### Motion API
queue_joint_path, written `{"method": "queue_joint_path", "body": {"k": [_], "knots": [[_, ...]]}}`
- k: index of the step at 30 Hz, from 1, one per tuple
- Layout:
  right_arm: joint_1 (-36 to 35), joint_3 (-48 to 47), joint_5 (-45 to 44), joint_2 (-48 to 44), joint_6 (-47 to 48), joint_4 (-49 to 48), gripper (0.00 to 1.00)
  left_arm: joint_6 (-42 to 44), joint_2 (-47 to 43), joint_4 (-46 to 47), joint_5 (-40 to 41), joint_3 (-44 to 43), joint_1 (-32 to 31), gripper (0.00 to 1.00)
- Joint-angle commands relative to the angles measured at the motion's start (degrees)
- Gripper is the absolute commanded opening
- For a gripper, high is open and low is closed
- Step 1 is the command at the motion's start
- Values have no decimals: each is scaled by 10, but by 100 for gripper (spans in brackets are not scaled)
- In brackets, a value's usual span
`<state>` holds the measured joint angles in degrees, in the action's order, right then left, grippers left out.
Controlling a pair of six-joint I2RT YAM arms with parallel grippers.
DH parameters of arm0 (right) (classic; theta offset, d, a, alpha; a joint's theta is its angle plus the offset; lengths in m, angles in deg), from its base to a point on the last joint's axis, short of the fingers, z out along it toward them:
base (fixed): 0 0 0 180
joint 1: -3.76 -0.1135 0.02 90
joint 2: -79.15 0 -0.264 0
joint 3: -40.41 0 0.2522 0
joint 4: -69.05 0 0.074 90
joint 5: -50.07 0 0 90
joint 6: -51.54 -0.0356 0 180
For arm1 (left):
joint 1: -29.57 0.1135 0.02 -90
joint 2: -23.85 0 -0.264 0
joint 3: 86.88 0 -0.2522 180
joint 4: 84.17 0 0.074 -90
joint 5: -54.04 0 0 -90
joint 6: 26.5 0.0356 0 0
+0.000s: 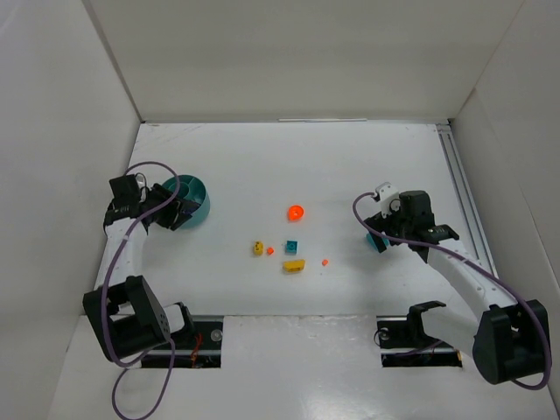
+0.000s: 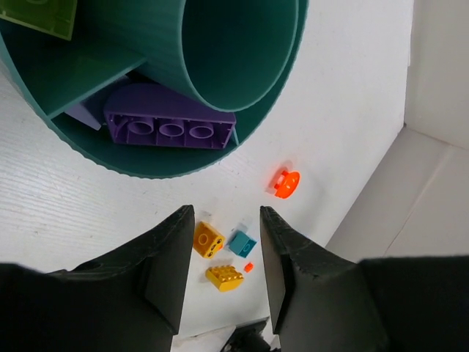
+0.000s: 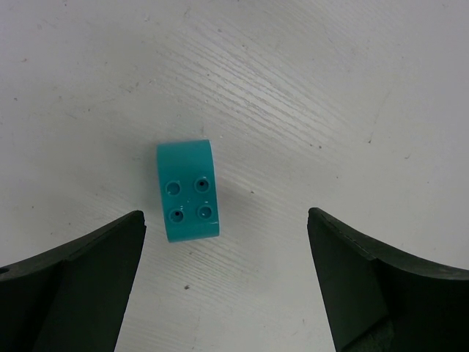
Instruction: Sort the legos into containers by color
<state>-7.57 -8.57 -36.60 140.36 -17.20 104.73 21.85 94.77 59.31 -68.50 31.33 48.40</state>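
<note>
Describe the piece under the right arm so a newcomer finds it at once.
On the white table's right side hangs the right arm's open pincer. Between its fingers, untouched, lies a teal plastic block with a curved end and four holes. The other teal brick, a small square, sits mid-table.
</note>
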Motion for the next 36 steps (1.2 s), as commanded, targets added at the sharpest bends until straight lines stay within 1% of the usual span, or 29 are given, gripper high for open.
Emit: {"method": "queue_joint_path", "body": {"k": [1, 2, 3, 4, 5, 6, 7, 8, 9, 10, 11, 13, 17, 20, 22, 24, 26, 28, 29, 31, 34, 35, 36], "knots": [[3, -27, -8, -1, -3, -10, 96, 8, -39, 11, 6, -21, 2, 38], [3, -27, -8, -1, -3, -10, 96, 15, -46, 11, 6, -22, 2, 38], [3, -27, -3, -1, -3, -10, 96, 22, -53, 11, 6, -22, 2, 40], [3, -27, -3, -6, -3, -10, 96, 28, -72, 11, 1, -22, 2, 45], [3, -27, -3, -7, -3, -10, 96, 35, -84, 11, 1, -28, 2, 50], [3, -27, -3, -12, 4, -10, 96, 49, -97, 11, 11, -28, 2, 65], [3, -27, -3, -21, 4, -10, 96, 55, -110, 11, 24, -28, -5, 72], [3, -27, -3, -26, 4, -10, 96, 60, -139, 4, 42, -42, -12, 76], [3, -27, -3, -37, 4, -10, 96, 61, -154, 4, 63, -42, -33, 80], [3, -27, -3, -43, 4, -10, 96, 70, -168, -5, 84, -50, -43, 87], [3, -27, -9, -49, 4, -10, 96, 85, -183, -5, 105, -51, -51, 90], [3, -27, -15, -59, 4, -10, 96, 101, -224, -5, 118, -56, -74, 100], [3, -15, -15, -81, -2, -10, 96, 137, -254, -17, 140, -56, -99, 100], [-3, -1, -15, -87, -17, -10, 96, 156, -254, -11, 135, -41, -113, 100], [-3, 7, -15, -87, -26, -10, 96, 163, -239, 1, 135, -35, -113, 100], [-3, 27, -15, -87, -40, -31, 96, 163, -233, -5, 135, -42, -113, 100], [-3, 46, -1, -81, -40, -61, 96, 152, -245, 5, 127, -35, -113, 100], [-3, 52, 30, -65, -25, -68, 95, 139, -252, 18, 127, -18, -113, 100], [-3, 53, 35, -52, -25, -74, 95, 126, -258, 18, 133, -10, -113, 100], [-9, 65, 46, -46, -19, -82, 94, 126, -252, 26, 133, -10, -113, 100], [-9, 80, 65, -30, -19, -108, 94, 104, -246, 64, 95, 12, -113, 100], [-9, 86, 65, -23, -19, -108, 93, 97, -246, 95, 86, 20, -118, 100], [-9, 86, 65, -23, -19, -118, 93, 85, -239, 106, 79, 27, -118, 100]]}}
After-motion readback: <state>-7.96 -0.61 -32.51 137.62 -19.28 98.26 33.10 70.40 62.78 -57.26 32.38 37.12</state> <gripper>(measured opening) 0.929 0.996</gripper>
